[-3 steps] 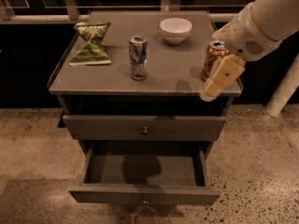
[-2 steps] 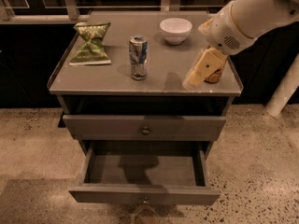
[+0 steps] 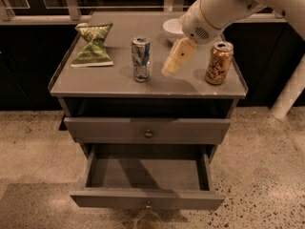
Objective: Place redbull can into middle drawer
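Redbull can (image 3: 141, 58) is standing mid-worktop (image 3: 95, 82). Pincer (image 3: 177, 57) is hanging just right of it, left of the wider can (image 3: 218, 62). Bag (image 3: 93, 46) is lying far left, bowl (image 3: 170, 28) sitting at the back. Middle drawer (image 3: 109, 198) is sitting pulled out below the upper drawer (image 3: 109, 130).

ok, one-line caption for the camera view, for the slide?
Cream pincer hovers beside the slim silver-and-blue can on the grey cabinet top; grey middle drawer stands open below.
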Motion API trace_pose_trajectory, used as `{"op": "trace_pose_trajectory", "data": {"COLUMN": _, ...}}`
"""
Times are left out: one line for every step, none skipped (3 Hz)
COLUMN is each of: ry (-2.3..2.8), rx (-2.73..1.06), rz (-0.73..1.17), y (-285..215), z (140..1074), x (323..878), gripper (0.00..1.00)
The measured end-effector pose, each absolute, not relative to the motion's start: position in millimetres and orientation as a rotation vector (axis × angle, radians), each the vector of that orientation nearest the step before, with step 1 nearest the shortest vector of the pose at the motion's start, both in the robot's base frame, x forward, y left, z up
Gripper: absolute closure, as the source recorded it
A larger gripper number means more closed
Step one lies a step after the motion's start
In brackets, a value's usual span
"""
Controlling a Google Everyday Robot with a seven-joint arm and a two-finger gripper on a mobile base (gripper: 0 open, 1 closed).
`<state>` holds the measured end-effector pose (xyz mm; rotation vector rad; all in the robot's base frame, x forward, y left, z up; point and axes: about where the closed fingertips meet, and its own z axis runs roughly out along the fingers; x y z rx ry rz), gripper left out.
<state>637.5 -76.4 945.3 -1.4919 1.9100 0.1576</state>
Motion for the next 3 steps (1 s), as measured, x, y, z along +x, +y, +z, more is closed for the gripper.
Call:
{"op": "trace_pose_trajectory", "data": {"ry": 1.967, "rx": -1.416, "rz": 0.165, "y": -89, "z": 938, "x": 631, "gripper": 0.0}}
{"op": "trace_pose_trajectory", "data": {"ry": 1.997, "rx": -1.34, "rz": 0.194, "y": -94, "z": 926, "x": 634, "gripper": 0.0}}
{"op": "trace_pose_trajectory", "data": {"ry": 1.952, "rx": -1.292, "rz": 0.266, "y": -71, "z": 915, "x": 656, "gripper": 0.0}}
